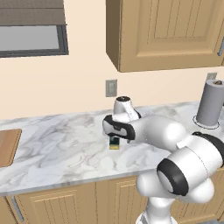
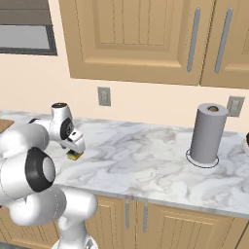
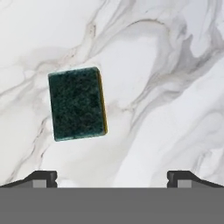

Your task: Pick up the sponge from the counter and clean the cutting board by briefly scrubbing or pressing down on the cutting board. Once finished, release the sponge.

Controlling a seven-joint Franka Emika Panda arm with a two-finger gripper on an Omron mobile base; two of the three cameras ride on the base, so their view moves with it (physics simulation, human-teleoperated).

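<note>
Green-faced sponge [image 3: 78, 103] flat on counter [image 3: 166, 87], bare marble on all sides; claw [image 3: 112, 179] above, spread wide, holding nothing.

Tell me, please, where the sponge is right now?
The sponge lies green face up on the counter, directly under the open end effector, well right of the cutting board.
</note>
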